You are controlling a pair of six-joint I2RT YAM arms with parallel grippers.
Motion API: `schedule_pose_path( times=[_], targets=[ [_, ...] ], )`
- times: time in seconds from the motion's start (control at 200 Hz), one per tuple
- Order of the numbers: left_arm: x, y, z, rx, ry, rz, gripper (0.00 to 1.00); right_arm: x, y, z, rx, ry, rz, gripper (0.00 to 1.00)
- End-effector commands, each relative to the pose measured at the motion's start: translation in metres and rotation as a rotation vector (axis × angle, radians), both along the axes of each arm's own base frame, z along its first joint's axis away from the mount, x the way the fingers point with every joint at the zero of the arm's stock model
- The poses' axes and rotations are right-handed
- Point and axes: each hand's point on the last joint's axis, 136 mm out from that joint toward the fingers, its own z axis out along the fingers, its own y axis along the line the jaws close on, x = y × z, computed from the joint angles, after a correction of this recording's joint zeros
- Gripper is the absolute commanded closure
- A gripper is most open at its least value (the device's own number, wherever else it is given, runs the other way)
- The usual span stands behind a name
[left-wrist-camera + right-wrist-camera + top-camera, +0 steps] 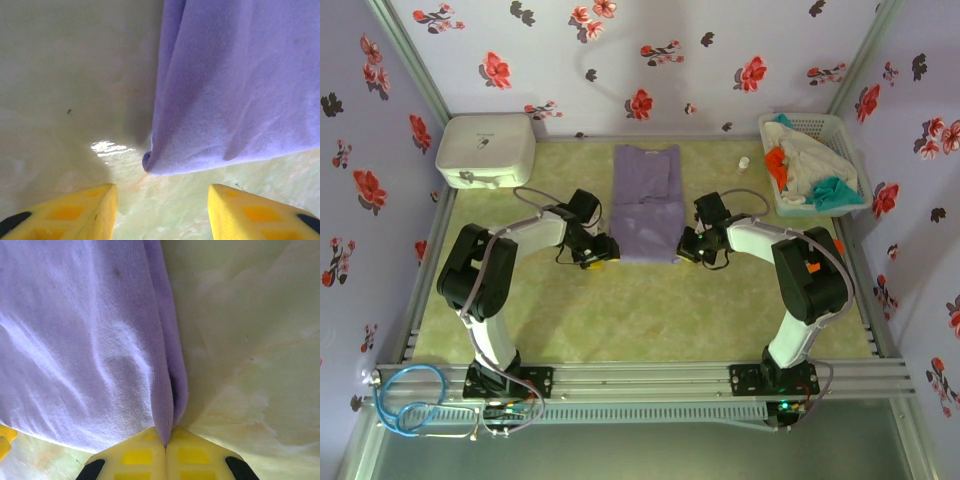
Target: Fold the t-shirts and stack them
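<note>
At the near right corner of the lavender t-shirt [95, 340], the right gripper [166, 447] is clamped tight on the folded side edge, and a ridge of cloth runs straight in where its yellow jaws meet. Opposite, the left gripper [162, 210] stands parted and empty, the shirt's near left corner lying just beyond its gap. Probably both corners are wanted so the near hem can be carried toward the far end in one fold. The shirt lies flat as a narrow panel mid-table [620, 310]. The left arm [485, 275] and right arm [805, 275] bow outward from their bases, forearms turned inward, wrists low. The other t-shirts [810, 170] sit heaped in the basket [852, 150] at far right.
</note>
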Motion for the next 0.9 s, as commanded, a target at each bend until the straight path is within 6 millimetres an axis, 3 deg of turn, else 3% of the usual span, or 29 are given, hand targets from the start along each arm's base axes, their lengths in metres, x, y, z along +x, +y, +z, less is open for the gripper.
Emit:
schedule_pose_path(
  times=[0.0, 0.49, 0.705, 0.795, 0.895],
  targets=[
    [0.006, -0.003, -0.003, 0.003, 0.01, 0.002, 0.5, 0.004, 0.007, 0.001, 0.029, -0.008, -0.013, 1.0],
    [0.034, -0.018, -0.005, -0.029, -0.029, 0.021, 0.58, 0.001, 0.005, 0.001, 0.028, -0.002, -0.018, 1.0],
    [0.031, -0.017, -0.009, -0.022, -0.02, 0.022, 0.68, 0.003, 0.005, 0.001, 0.028, -0.007, -0.021, 1.0],
    [0.029, -0.015, -0.009, -0.019, -0.018, 0.024, 0.79, 0.003, 0.005, 0.003, 0.031, -0.01, -0.023, 1.0],
    [0.027, -0.014, -0.008, -0.019, -0.016, 0.026, 0.85, 0.002, 0.005, 0.003, 0.033, -0.007, -0.024, 1.0]
  ],
)
